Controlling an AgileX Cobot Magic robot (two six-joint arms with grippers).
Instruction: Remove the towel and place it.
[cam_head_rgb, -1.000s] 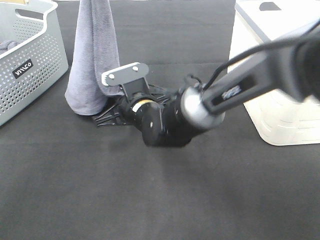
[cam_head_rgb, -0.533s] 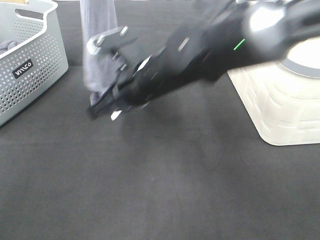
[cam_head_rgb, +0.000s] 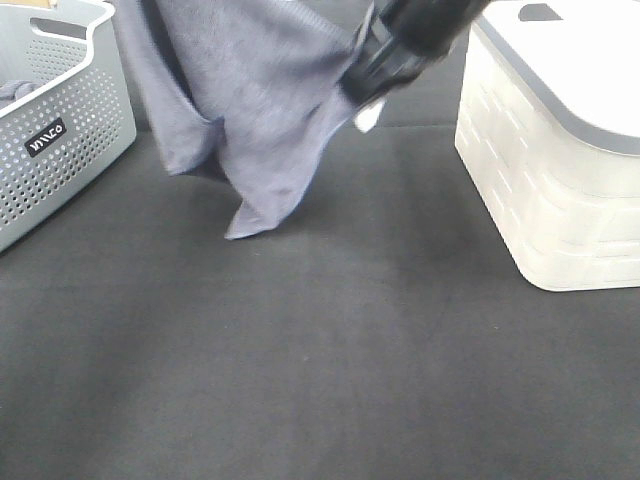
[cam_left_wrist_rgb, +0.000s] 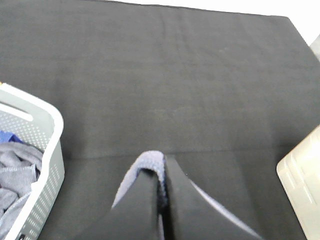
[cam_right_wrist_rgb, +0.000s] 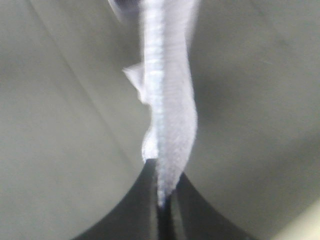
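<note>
The greyish-lavender towel hangs spread in the air at the top of the exterior view, its lowest corner just above the black table. My right gripper is shut on its right edge, where a small white tag shows. In the right wrist view the pinched towel edge runs up from my right gripper, blurred. My left gripper is shut on another fold of the towel, held high; it is out of the exterior view above the top edge.
A grey perforated basket with cloths inside stands at the left and shows in the left wrist view. A white lidded bin stands at the right. The table is covered in black cloth.
My right gripper went from low on the table beside the hanging towel's bottom up and to the right with the towel's edge in it. The towel now hangs spread wide instead of narrow.
</note>
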